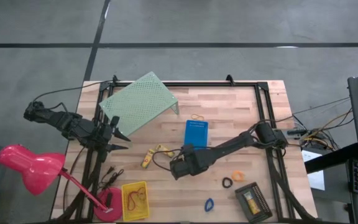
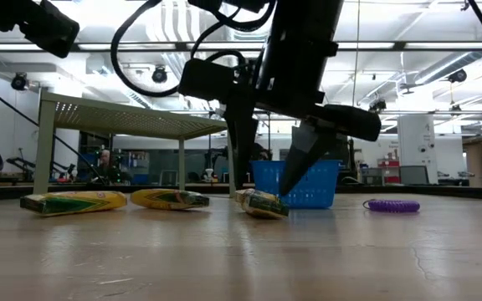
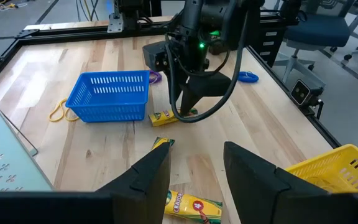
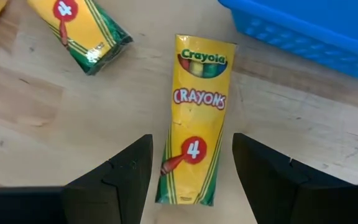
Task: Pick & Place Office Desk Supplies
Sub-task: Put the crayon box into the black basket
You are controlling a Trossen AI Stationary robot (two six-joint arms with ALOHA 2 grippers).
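A yellow crayon pack (image 4: 194, 118) lies flat on the wooden table in front of the blue bin (image 1: 196, 132). My right gripper (image 4: 191, 138) points steeply down over it, open. Its fingers (image 2: 241, 150) stand on either side of the pack (image 2: 262, 203) and touch nothing. Two more crayon packs (image 1: 146, 160) (image 1: 163, 149) lie to the left. A tan rubber band (image 1: 196, 116) lies behind the blue bin. Orange (image 1: 237, 176), black (image 1: 227, 183) and blue (image 1: 209, 204) rings lie at the near right. My left gripper (image 3: 194, 168) waits open at the table's left edge.
The pale green perforated riser (image 1: 138, 102) stands at the far left. A yellow bin (image 1: 135, 199) holding rubber bands and a pink lamp (image 1: 33, 165) are at the near left. A black bin (image 1: 253, 200) with a yellow piece sits at the near right. A purple ring (image 2: 392, 205) lies by the blue bin.
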